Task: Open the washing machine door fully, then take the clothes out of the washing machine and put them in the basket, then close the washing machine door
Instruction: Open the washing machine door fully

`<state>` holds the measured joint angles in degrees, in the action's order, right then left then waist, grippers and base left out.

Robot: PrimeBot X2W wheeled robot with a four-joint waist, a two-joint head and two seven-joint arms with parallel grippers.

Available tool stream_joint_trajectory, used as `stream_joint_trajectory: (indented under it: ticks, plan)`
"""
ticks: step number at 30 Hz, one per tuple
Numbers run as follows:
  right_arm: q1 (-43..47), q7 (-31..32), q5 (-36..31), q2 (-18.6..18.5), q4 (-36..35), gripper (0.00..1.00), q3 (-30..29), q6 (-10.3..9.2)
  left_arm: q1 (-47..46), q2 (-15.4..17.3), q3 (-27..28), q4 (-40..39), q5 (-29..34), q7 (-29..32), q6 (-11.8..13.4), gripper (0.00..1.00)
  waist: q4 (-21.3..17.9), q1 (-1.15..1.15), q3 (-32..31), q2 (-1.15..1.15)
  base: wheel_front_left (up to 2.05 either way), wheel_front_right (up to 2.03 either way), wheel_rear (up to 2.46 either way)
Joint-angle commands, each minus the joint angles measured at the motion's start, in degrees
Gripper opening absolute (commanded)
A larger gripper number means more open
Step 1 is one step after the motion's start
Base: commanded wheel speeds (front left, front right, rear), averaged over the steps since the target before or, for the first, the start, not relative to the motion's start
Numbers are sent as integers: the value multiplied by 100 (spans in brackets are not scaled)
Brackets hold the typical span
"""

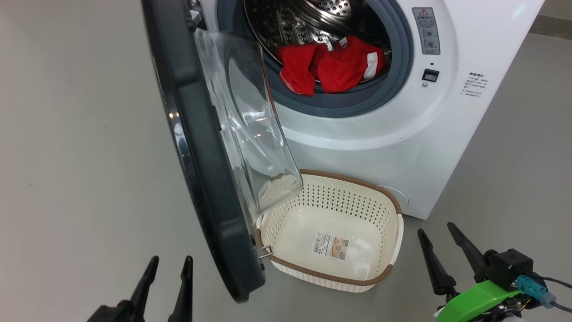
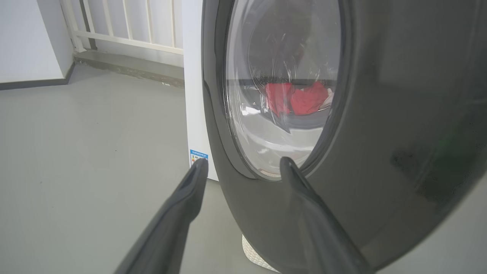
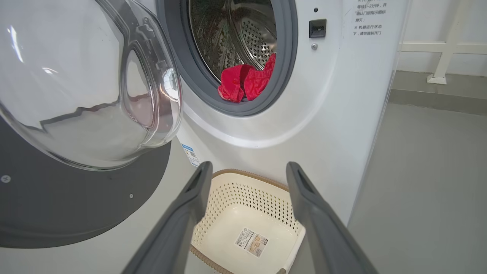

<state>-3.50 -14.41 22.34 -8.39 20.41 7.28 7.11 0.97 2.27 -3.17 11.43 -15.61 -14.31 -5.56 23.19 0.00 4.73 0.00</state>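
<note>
The white washing machine [image 1: 402, 134] stands ahead with its door [image 1: 201, 156] swung out towards me, edge-on, the glass bowl bulging to the right. Red clothes [image 1: 333, 67] lie at the front of the steel drum on the grey gasket, also seen as red clothes [image 3: 245, 82] and through the door glass as clothes [image 2: 300, 99]. The cream basket [image 1: 393, 228] sits on the floor below the opening, with nothing in it but a sticker. My left gripper [image 1: 172, 264] is open, left of the door's lower edge. My right gripper [image 1: 435, 230] is open, right of the basket.
Grey floor [image 1: 76, 156] spreads left and right of the machine. A white railing [image 2: 125, 23] and a low kerb stand behind the machine. The open door overhangs the basket's [image 3: 243, 205] left end.
</note>
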Motion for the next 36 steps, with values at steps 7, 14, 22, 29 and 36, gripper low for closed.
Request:
stream_joint_trajectory:
  ticks: [7, 14, 22, 29, 36]
  plan:
    - [21, -59, -227, 73, -108, 100, -69, 37, -143, 61, 214, -158, -16, -69, 12, 100, -20, 0, 35, 0, 0, 0, 0]
    - [15, -59, -260, 111, -120, 100, -93, 37, -192, 61, 338, -243, -269, -69, 34, 0, -45, 0, 10, 0, 0, 0, 0]
    - [8, -59, -255, 126, -177, 100, -100, 37, -478, 61, 833, -1674, -642, -69, 289, 0, -24, 0, 15, 0, 0, 0, 0]
    - [-19, -59, -227, 134, -232, 100, -63, 37, -420, 61, -267, -2973, -9, -69, 175, 0, -72, 0, 37, 0, 0, 0, 0]
    - [-54, -59, -214, 140, -264, 100, -9, 37, -156, 61, -1508, -2550, -27, -69, 104, 0, -136, 0, 80, 0, 0, 0, 0]
